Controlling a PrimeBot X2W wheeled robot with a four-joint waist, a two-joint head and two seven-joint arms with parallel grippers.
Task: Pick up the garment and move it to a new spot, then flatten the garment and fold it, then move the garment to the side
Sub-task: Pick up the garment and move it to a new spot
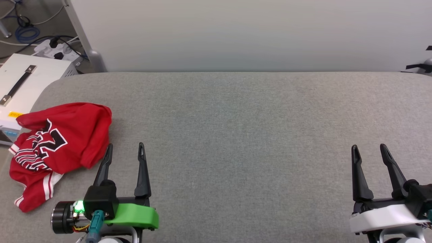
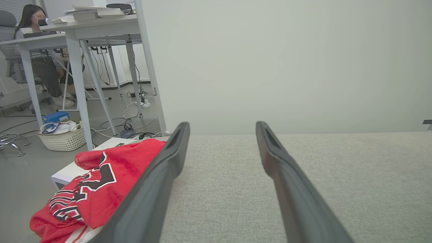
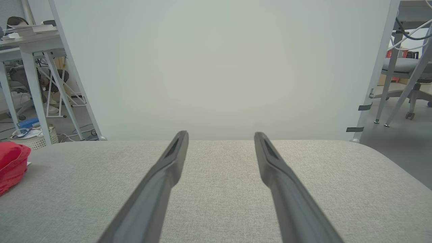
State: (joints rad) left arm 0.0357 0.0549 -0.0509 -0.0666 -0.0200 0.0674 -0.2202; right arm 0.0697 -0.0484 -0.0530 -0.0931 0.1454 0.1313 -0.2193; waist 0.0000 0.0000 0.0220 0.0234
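Observation:
The garment [image 1: 59,145], a red jersey with black white-outlined lettering and red-white striped trim, lies crumpled at the left end of the grey padded table [image 1: 236,135]. My left gripper [image 1: 125,150] stands open just right of it, fingers apart and empty, one finger close to the cloth's edge. In the left wrist view the garment [image 2: 98,182] bulges left of my left gripper [image 2: 221,130]. My right gripper [image 1: 369,150] is open and empty near the table's front right. In the right wrist view, my right gripper [image 3: 220,136] points over bare cloth, and the garment [image 3: 11,165] shows at the far left edge.
A pale partition wall [image 1: 249,33] stands behind the table. Left of the table sit a white box with a handle [image 1: 23,81], cables and a power strip [image 1: 55,49]. A person [image 2: 32,50] sits at a desk; a white basket [image 2: 62,138] stands on the floor.

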